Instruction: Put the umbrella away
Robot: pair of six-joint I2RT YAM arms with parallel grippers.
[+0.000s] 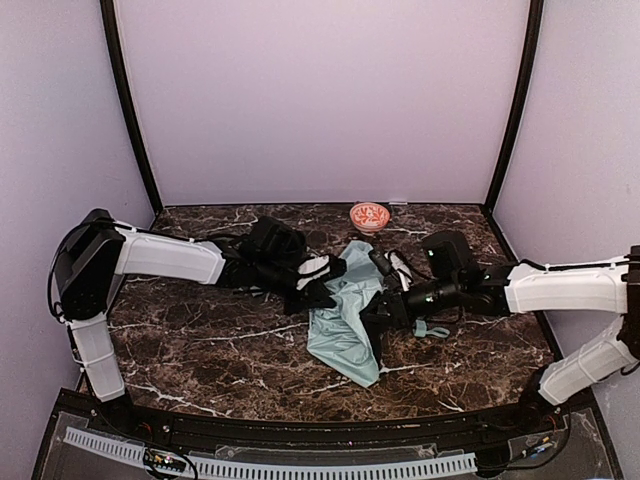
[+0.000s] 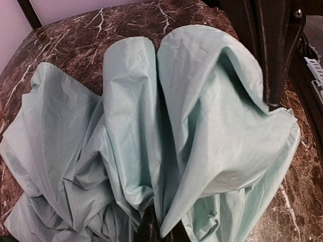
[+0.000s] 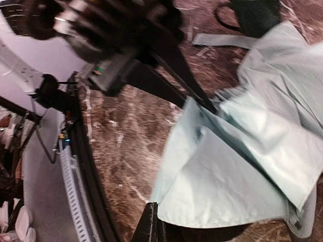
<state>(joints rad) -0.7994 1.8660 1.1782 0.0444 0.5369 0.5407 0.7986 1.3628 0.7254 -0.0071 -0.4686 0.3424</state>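
**Desk:** Where's the umbrella (image 1: 345, 320)?

**Me:** Middle of the table (image 1: 200, 350), slightly right of centre in the overhead view. The canopy is collapsed into a loose mint heap, bunched rather than rolled. Its strap (image 1: 432, 329) trails off to the right, beside my right arm.

**Desk:** And your hands?

**Me:** My left hand (image 1: 318, 290) is at the heap's upper-left edge, fingers pressed together. Its wrist view shows cloth gathered right at the fingertips, so I take that as a pinch on the fabric. My right hand (image 1: 378, 318) is at the heap's right edge, also pressed together with the hem at its fingertip — I read that as a pinch too, though that view is blurred.

**Desk:** Which step is that?

**Me:** Gathering the canopy, I'd say. Nothing is wrapped or strapped yet.

**Desk:** Next?

**Me:** I'd want both pinches to draw the loose panels in toward the shaft — which I can't see under the cloth — without tugging against each other. The small patterned bowl (image 1: 369, 216) near the top of the table is just beyond the cloth's top edge.
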